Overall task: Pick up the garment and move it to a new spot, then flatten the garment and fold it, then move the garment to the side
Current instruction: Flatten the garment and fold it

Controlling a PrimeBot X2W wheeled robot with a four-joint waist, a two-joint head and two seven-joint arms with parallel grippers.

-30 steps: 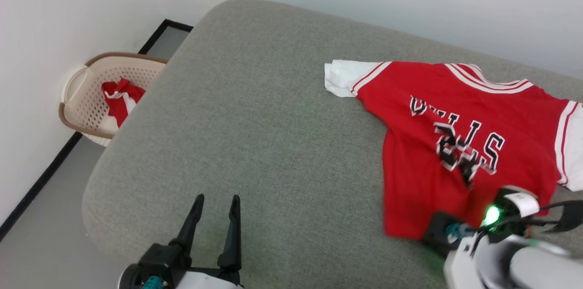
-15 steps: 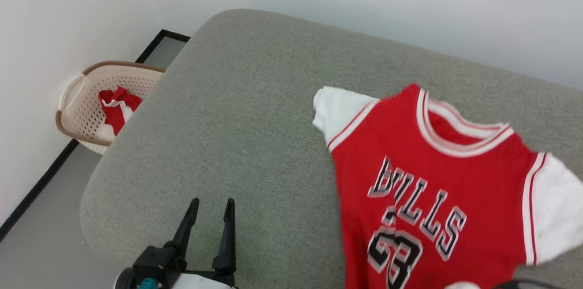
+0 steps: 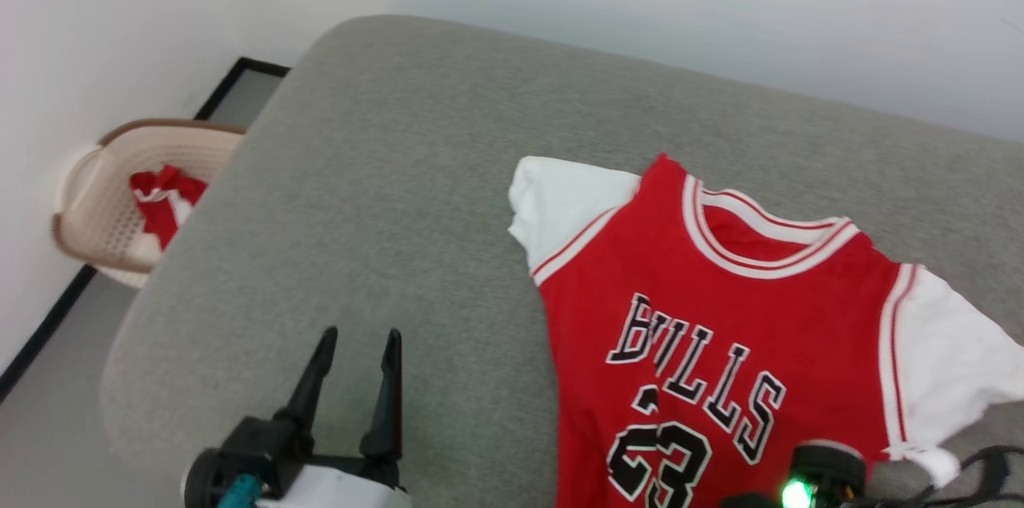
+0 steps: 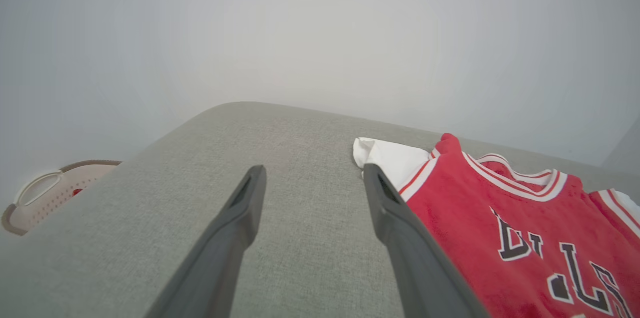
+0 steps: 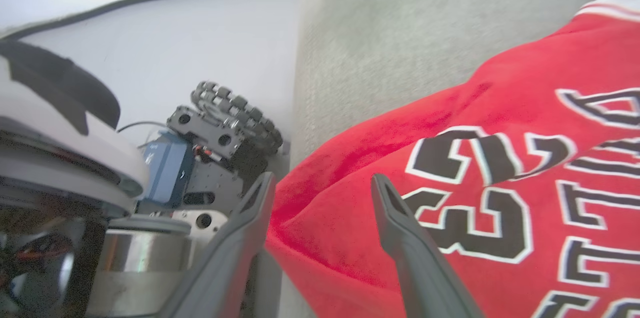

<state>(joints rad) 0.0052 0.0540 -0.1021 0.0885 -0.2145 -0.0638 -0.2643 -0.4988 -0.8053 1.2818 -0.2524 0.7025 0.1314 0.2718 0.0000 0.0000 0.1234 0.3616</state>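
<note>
The garment (image 3: 720, 308), a red jersey T-shirt with white sleeves and black lettering, lies chest-up on the grey cushion (image 3: 416, 172), collar at the far side. Its hem hangs over the near edge in the right wrist view, where my right gripper (image 5: 322, 180) stands open, its fingers (image 5: 400, 228) astride the red hem (image 5: 350, 168) without clamping it. My left gripper (image 3: 360, 336) is open and empty above the bare cushion, left of the garment. From the left wrist, the garment (image 4: 465, 198) lies just right of the left gripper (image 4: 314, 170).
A beige perforated basket (image 3: 96, 204) holding a red-and-white cloth (image 3: 164, 192) stands on the floor off the cushion's far left corner, against the white wall. The robot's base and a roller wheel (image 5: 225, 117) sit below the cushion's near edge.
The garment has been pulled straighter, its collar still far, and drawn nearer. My right gripper, shut on its hem before, has opened. The camera has shifted; the left gripper stays open.
</note>
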